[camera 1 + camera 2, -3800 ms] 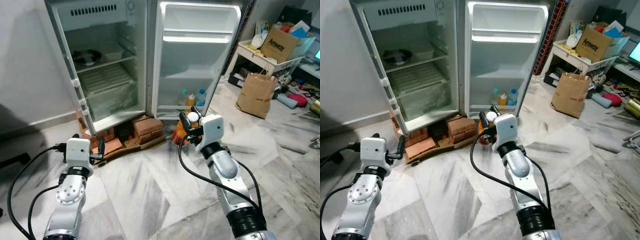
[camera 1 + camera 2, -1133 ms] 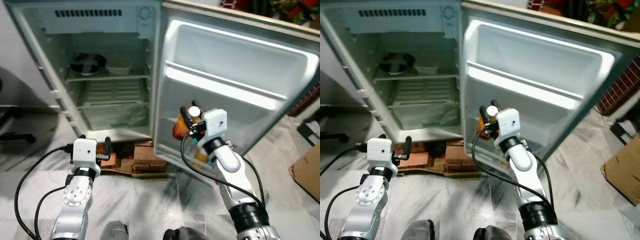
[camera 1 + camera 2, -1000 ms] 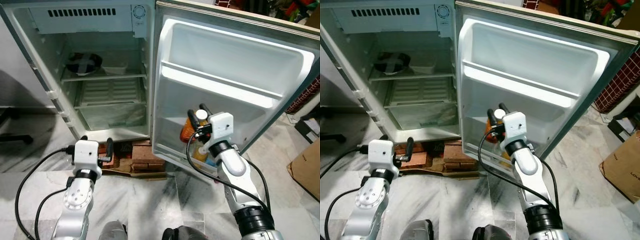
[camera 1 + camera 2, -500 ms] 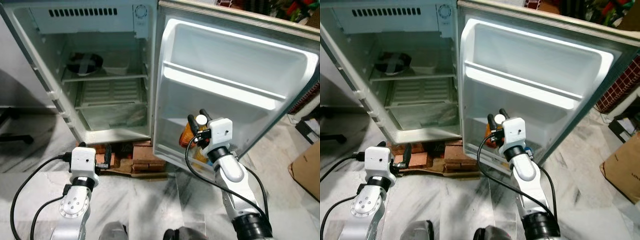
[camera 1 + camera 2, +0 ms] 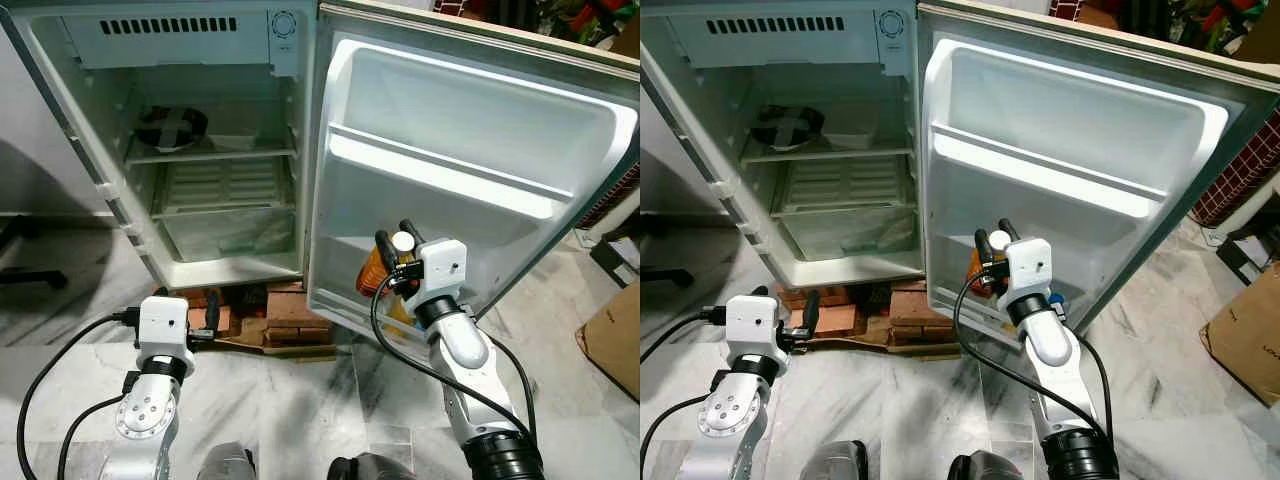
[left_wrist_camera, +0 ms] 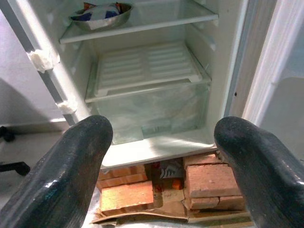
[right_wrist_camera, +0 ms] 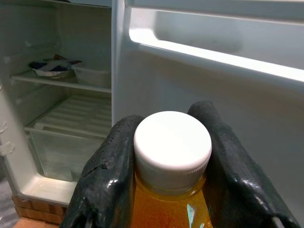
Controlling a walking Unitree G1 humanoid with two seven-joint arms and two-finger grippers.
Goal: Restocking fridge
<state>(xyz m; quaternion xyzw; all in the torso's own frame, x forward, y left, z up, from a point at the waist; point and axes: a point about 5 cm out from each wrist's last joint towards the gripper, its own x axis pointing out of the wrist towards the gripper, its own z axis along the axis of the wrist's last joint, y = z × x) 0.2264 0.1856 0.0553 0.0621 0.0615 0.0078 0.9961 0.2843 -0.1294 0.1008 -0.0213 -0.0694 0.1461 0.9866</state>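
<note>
My right gripper [image 5: 393, 243] is shut on an orange juice bottle [image 5: 372, 272] with a white cap [image 7: 172, 142]. It holds the bottle upright by the neck, in front of the lower part of the open fridge door [image 5: 470, 140]. The door's lowest shelf, with other small bottles [image 5: 399, 311] in it, is partly hidden behind that wrist. The fridge body [image 5: 215, 150] stands open to the left of the door. My left gripper [image 6: 164, 161] is open and holds nothing. It is low on the left, pointing at the fridge's bottom drawer [image 6: 152, 107].
A metal bowl [image 5: 170, 125] and a white dish [image 5: 235, 128] sit on the upper fridge shelf. The fridge rests on bricks [image 5: 285, 310] on the marble floor [image 5: 300, 400]. A brown paper bag stands at the far right.
The head view has closed in on the fridge over the last seconds. Since half a second ago the bottle and right gripper have stayed almost still, while my left gripper has shifted slightly.
</note>
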